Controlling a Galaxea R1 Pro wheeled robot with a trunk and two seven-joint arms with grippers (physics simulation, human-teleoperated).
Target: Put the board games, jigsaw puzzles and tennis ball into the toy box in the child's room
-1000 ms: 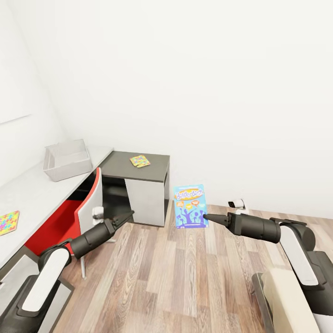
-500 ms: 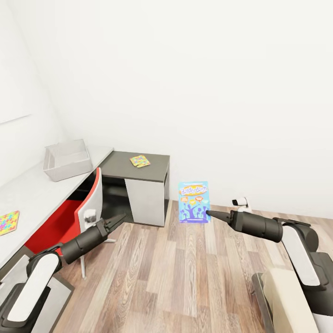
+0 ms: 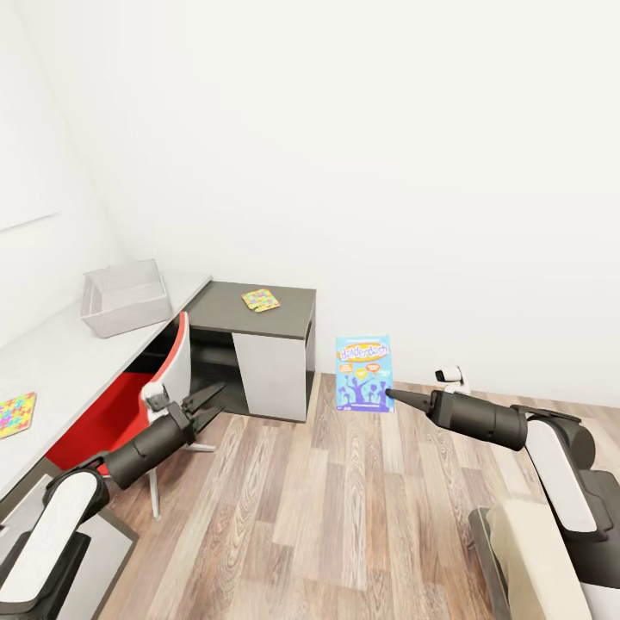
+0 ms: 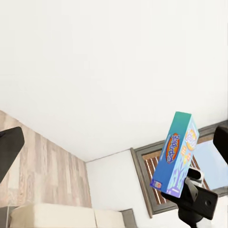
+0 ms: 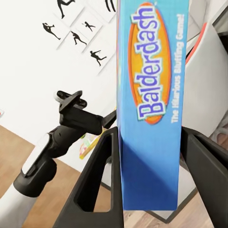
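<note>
1. The right gripper (image 3: 389,394) clamps the blue board game (image 3: 364,374) upright in the air, at about 12 o'clock from the robot, above the wood floor (image 3: 344,517).
2. The left gripper (image 3: 207,405) is spread wide, holding nothing, beside the red chair (image 3: 129,405).
3. The toy box (image 3: 125,299) sits at 10 o'clock on the table (image 3: 69,362); one jigsaw puzzle (image 3: 262,299) lies on the dark wing, another puzzle (image 3: 15,413) at 9 o'clock.

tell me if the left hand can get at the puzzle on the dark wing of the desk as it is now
Probably not yet. The left hand is open and free, but it hangs low off the desk's front, the puzzle up beyond it, and the red chair crowds that side.
</note>
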